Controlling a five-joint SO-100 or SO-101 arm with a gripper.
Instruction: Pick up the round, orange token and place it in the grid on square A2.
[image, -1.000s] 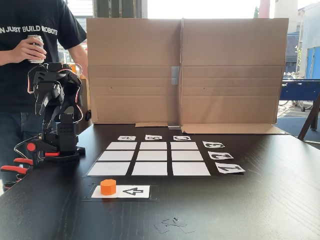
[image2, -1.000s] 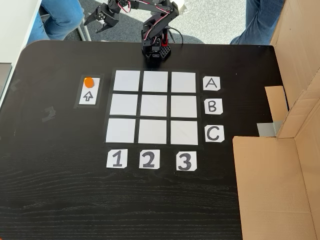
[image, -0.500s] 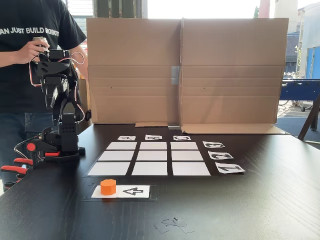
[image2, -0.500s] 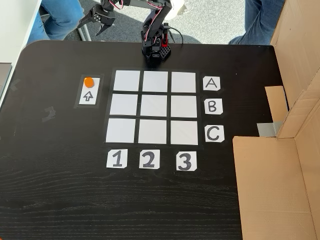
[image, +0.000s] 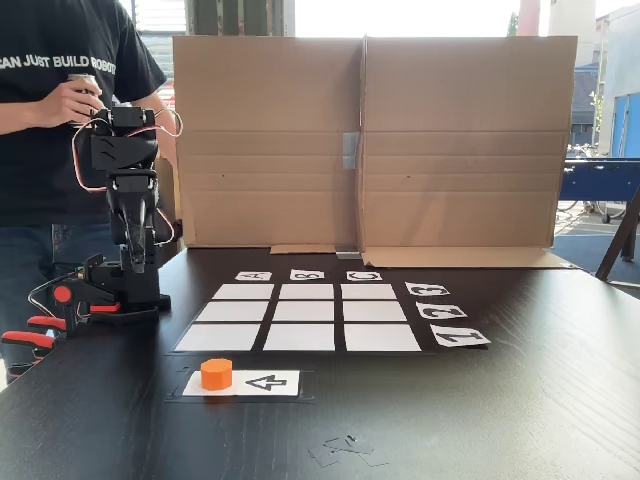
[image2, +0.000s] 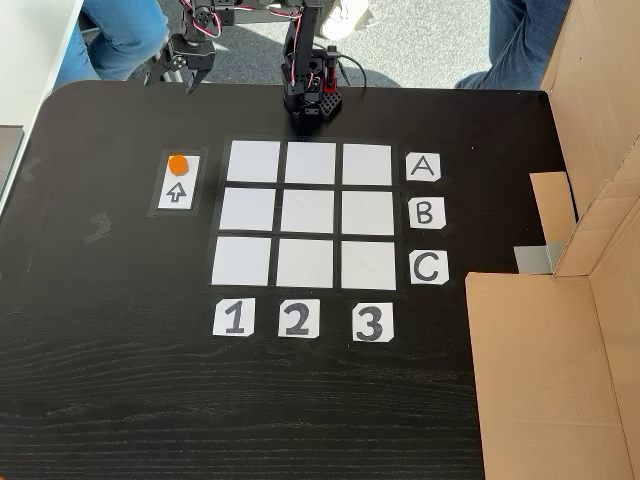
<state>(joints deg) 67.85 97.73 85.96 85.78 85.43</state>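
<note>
The black robot arm (image2: 300, 60) reaches out sideways from its base near the table edge, its gripper (image2: 172, 80) with fingers spread apart and holding nothing, while the small bright orange faceted plastic token (image: 216, 373) sits on the white arrow card (image: 262, 382), beside the white nine-cell paper grid (image2: 310, 213), whose cells are all bare.

One fixed view looks low across the black wooden surface (image: 520, 400) toward the cardboard; another looks steeply down; both share the white-celled paper grid (image2: 310, 213).

token (image2: 177, 163) on the arrow card (image2: 177, 184), left of the grid (image2: 308, 214), end effector (image2: 170, 80) above
</note>
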